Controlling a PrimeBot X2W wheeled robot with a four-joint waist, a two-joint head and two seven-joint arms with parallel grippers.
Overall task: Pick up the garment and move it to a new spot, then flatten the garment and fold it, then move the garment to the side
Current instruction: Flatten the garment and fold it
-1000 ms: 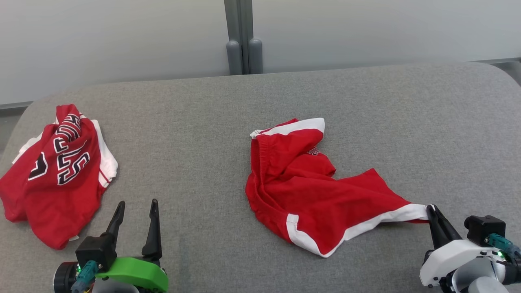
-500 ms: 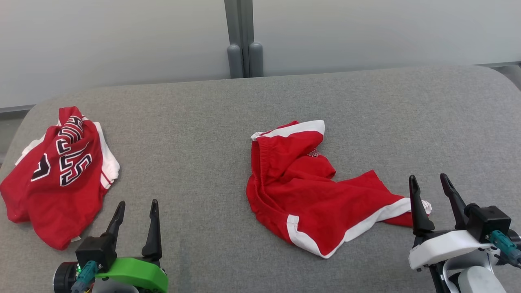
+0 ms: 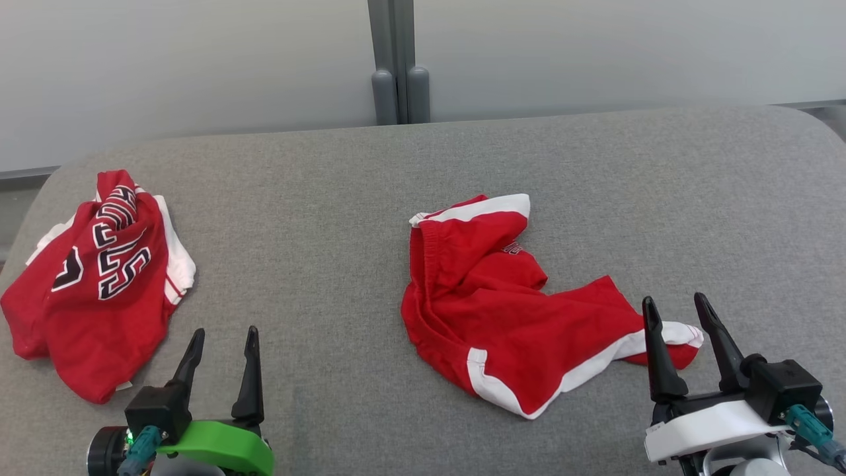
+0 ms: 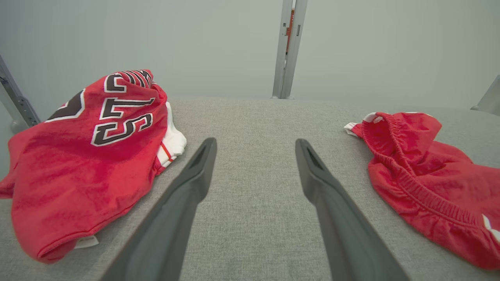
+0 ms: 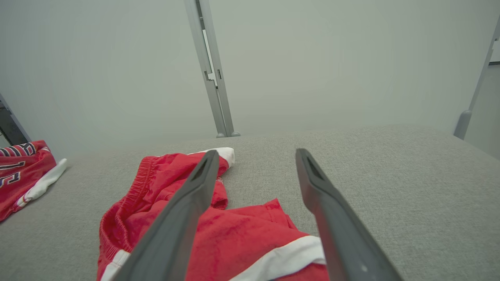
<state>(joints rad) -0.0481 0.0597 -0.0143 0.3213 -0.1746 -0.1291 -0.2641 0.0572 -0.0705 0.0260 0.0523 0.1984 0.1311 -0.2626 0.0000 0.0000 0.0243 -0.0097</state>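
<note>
The garment (image 3: 502,311), red shorts with white trim, lies crumpled on the middle of the grey padded table (image 3: 317,198). One leg stretches toward the right, its white hem ending between and just behind my right gripper's fingers. My right gripper (image 3: 673,299) stands open over that hem, holding nothing. In the right wrist view the garment (image 5: 242,238) spreads under the open right gripper (image 5: 257,151). At the lower left my left gripper (image 3: 225,330) stands open and empty over bare table. In the left wrist view the left gripper (image 4: 254,141) has the garment (image 4: 422,171) off to its right.
A second garment, a crumpled red jersey (image 3: 99,277) with black-and-white lettering, lies at the table's left end, close to the left gripper. It also appears as the jersey (image 4: 90,156) and the jersey (image 5: 23,168). A grey post (image 3: 396,66) stands behind the table's far edge.
My right gripper opened and let go of the shorts' white-trimmed leg hem, then drew left and back a little. The hem dropped onto the table. The left arm has not moved.
</note>
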